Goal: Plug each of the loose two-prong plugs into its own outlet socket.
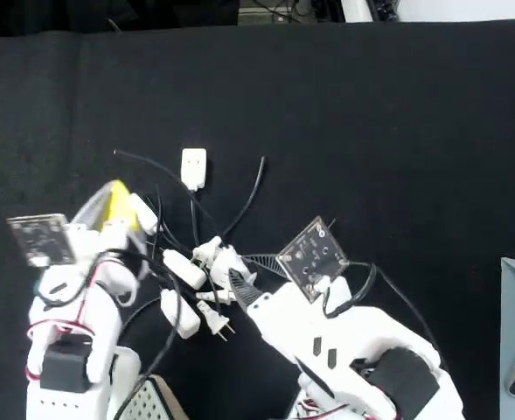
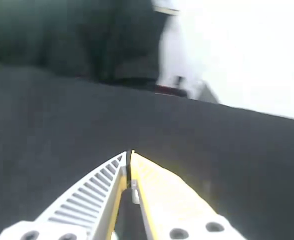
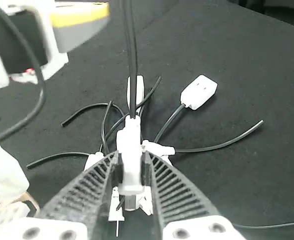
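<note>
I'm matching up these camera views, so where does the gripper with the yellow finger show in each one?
High view: left gripper, just left of the pile of plugs.
Left wrist view: its own gripper, foreground, shut over the black tablecloth.
Right wrist view: yellow finger beyond the pile, opposite the right gripper.
Shared landmark: the black tablecloth.

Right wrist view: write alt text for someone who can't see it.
The right gripper is closed on a white connector whose black cord runs straight away from the camera. Beyond it on the black table lie a white outlet socket and several loose black cords.
</note>
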`<state>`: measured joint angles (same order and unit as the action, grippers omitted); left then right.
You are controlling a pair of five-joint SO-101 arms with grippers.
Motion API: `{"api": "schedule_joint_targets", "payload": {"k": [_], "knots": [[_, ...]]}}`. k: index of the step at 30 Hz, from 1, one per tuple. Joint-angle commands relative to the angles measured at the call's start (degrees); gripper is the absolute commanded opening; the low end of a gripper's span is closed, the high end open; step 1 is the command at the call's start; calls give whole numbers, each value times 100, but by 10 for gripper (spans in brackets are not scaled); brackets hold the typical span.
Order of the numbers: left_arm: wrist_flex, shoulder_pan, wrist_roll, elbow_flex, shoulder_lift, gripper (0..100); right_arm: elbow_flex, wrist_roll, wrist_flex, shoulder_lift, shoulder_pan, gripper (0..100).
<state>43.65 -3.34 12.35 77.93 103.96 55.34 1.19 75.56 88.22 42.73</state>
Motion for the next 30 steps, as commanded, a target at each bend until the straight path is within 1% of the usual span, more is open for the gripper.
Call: {"api": "schedule_joint_targets", "payload": {"k": [1, 4, 7, 12, 21, 25, 27, 30], "knots": [[9, -875, -457, -505, 44, 33, 92, -70, -35, 189, 70, 11], [202, -1569, -809, -664, 35, 33, 75, -70, -105, 189, 70, 11], [334, -2105, -1046, -716, 35, 30, 119, -70, -290, 189, 79, 11], [334, -2642, -1266, -716, 35, 30, 119, -70, -325, 189, 712, 11], [352, -3336, -1820, -716, 35, 30, 251, -62, -325, 180, 782, 11], [633, -3635, -2040, -716, 35, 30, 312, -53, -325, 180, 782, 11], [721, -3705, -2084, -716, 35, 30, 303, -53, -325, 180, 782, 11], [712, -3626, -2084, -725, 35, 30, 303, -35, -325, 180, 782, 11]]}}
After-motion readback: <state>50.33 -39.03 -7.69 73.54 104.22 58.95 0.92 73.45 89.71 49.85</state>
